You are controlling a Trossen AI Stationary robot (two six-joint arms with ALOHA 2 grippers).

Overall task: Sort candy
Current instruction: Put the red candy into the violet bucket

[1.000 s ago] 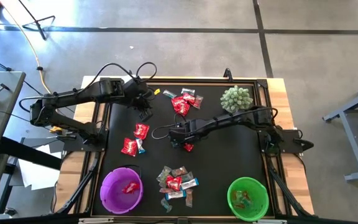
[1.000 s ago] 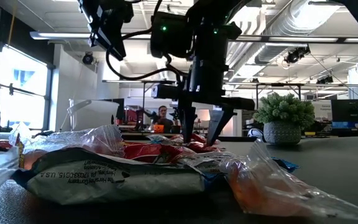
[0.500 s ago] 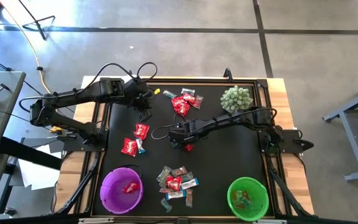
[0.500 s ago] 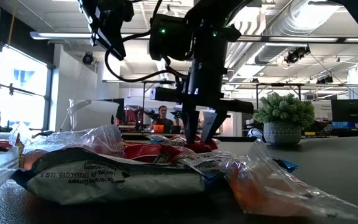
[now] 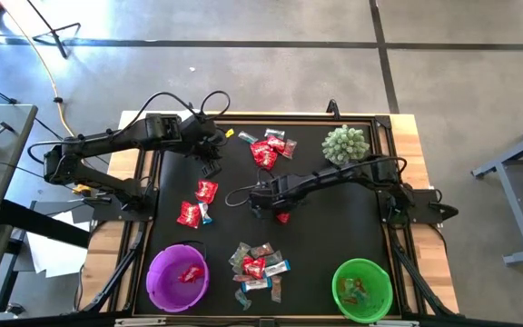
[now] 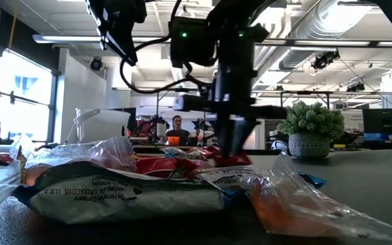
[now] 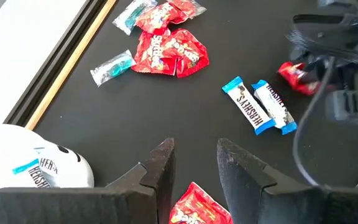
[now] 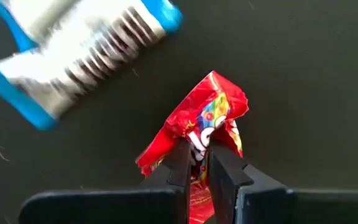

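In the centre of the overhead frame our right gripper (image 5: 281, 213) pinches one shiny red candy packet (image 8: 199, 129), our left gripper (image 5: 212, 165) waits part-open at upper left, and most wrapped candy (image 5: 256, 265) remains unsorted outside the purple bowl (image 5: 156, 273) and green bowl (image 5: 384, 275).

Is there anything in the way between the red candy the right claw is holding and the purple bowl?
Nothing visible blocks it. The right claw is shut on the red packet at mid-table; the mat toward the purple bowl looks bare, with the red packets and the candy pile flanking that line.
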